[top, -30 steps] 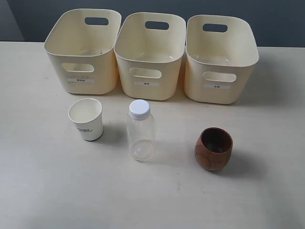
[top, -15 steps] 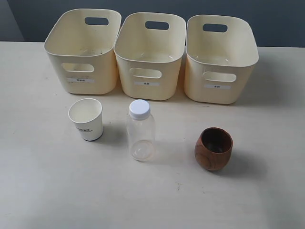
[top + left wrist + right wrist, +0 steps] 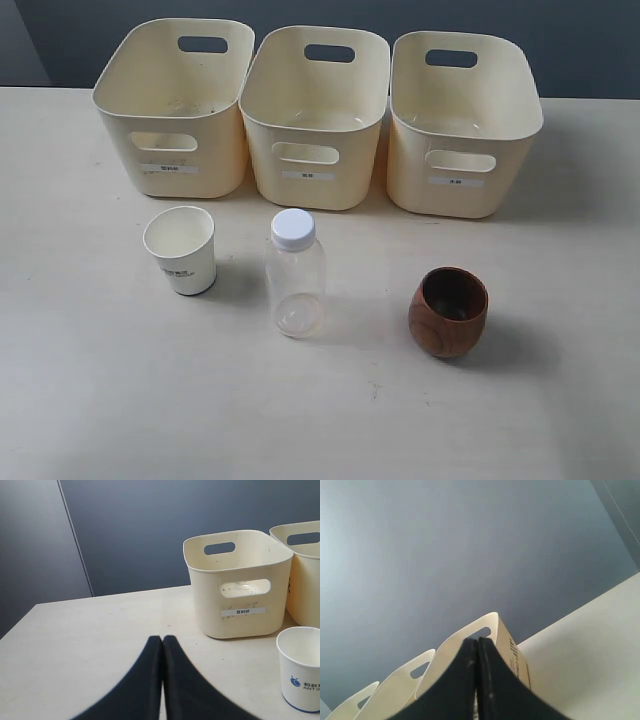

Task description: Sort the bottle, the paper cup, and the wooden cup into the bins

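You had the table laid out as a plain sorting job. In the exterior view the 3 bins stood in a row at 12 o'clock, sides almost touching and open tops up. Their labels faced the 6 o'clock edge, probably so each drop needed only a short reach forward. I could not read the labels, so I could not tell you which bin took which thing.

The bottle stood upright near the middle of the table, cap on, in front of the centre bin. The wooden cup sat mouth up at about 3 o'clock from the bottle and well apart from it. The paper cup stood mouth up at 9 o'clock from the bottle, near but not touching, in front of the leftmost bin. That spacing likely left a gripper room to close on 1 thing without knocking the others.

Neither arm showed in the exterior view. The left gripper had its fingers pressed together on nothing, low over the table. It pointed toward the leftmost bin, with the paper cup off to one side. The right gripper was likewise closed and empty, aimed up past a bin's rim. None of the 3 things was in a bin, so I judged the sorting not yet begun. Either gripper would need to open before any grasp.
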